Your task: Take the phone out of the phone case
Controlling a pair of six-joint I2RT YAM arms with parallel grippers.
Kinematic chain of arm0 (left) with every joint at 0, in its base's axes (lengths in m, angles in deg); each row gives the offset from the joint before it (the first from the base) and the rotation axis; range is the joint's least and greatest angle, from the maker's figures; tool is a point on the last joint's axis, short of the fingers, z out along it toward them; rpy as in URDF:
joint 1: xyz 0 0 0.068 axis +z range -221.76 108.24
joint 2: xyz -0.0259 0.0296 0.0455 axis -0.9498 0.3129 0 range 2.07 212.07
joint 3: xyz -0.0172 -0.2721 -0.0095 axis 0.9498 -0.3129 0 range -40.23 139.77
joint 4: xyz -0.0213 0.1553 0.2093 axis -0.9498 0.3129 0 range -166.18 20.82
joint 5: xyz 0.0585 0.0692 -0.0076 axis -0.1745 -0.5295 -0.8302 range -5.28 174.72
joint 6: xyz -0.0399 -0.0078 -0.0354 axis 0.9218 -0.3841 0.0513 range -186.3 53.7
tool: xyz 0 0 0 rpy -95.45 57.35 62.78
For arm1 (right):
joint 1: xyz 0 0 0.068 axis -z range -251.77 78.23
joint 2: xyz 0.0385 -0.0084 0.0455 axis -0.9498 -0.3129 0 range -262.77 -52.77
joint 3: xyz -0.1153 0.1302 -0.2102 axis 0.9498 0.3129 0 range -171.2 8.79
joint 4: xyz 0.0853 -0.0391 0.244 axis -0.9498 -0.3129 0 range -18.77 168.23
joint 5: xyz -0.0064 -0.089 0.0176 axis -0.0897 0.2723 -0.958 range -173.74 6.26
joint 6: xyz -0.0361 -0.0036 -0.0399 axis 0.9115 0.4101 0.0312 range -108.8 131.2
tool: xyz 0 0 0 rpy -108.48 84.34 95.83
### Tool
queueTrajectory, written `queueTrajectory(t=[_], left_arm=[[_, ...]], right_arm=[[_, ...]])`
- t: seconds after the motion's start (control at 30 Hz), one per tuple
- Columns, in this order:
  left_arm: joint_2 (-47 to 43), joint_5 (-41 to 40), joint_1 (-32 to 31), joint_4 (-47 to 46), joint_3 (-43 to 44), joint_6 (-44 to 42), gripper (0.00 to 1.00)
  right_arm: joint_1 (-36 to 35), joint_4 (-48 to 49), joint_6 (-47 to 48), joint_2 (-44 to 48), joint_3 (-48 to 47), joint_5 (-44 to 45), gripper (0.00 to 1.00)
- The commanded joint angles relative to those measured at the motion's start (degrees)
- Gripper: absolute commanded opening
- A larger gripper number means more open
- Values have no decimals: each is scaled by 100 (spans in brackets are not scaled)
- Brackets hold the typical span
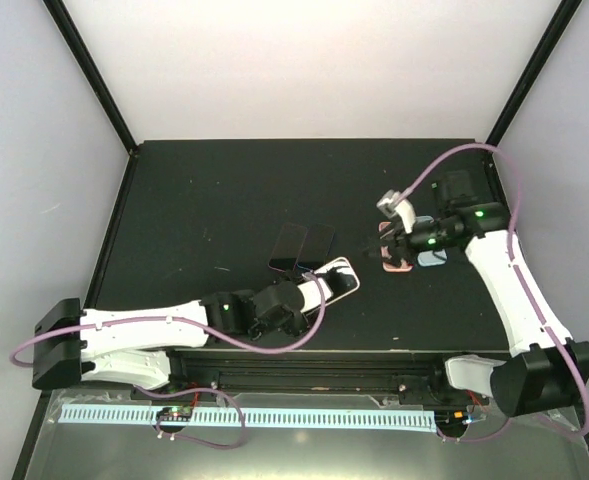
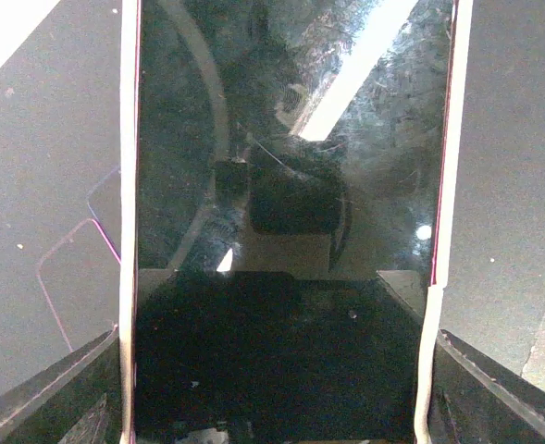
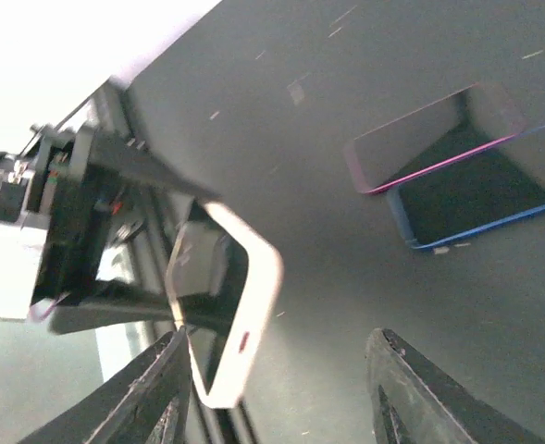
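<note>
Clamping the phone (image 2: 291, 185), snug in its white case (image 2: 128, 231), between the left fingers (image 2: 59, 393) near the worktop (image 1: 204, 200) front, right beside two bare phones (image 1: 302, 245), and hovering the right fingers (image 3: 161, 388) wide open, gripping nothing

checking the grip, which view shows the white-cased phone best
Left wrist: the phone fills the frame, with white case edges visible on both sides. Right wrist shows only one rounded end. Top external shows it small, partly under the left gripper.

Black table (image 1: 224, 190), pale walls (image 1: 304, 60), black corner posts (image 1: 89, 70)
</note>
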Motion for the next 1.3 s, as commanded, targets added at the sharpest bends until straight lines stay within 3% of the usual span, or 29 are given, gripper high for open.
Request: queueTrajectory(t=[0.0, 0.23, 0.6, 0.7, 0.83, 0.9, 1.03, 1.13, 1.27], left_arm=[[29, -1124, -467, -714, 110, -675, 52], [277, -1975, -1017, -928, 98, -1084, 52], [464, -2540, -1325, -1437, -5, -1690, 52], [503, -3092, -1276, -1543, -5, -1398, 67], [267, -3275, -791, -1179, 149, -133, 89], [-196, -2843, -518, -1236, 59, 414, 98], [-1510, -1252, 411, -1982, -587, 1626, 99], [-2351, -357, 1062, -3372, -1502, 2438, 99], [-2747, 366, 1481, -5708, -2609, 3103, 98]], right_arm=[[-1050, -443, -225, -83, 162, 254, 54], [-1631, -620, -247, -387, 78, 892, 49], [-1651, -998, 167, -777, 90, 265, 18], [-1655, -1131, 323, -814, 30, -12, 12], [-1543, -1181, 438, -782, -245, -370, 4], [-1312, -1024, 356, -646, -447, -627, 3], [-740, -117, -322, -154, -622, -970, 1], [-523, 1228, -1353, 416, -239, -1124, 1], [-482, 3659, -3615, 1259, 757, -1125, 1]])
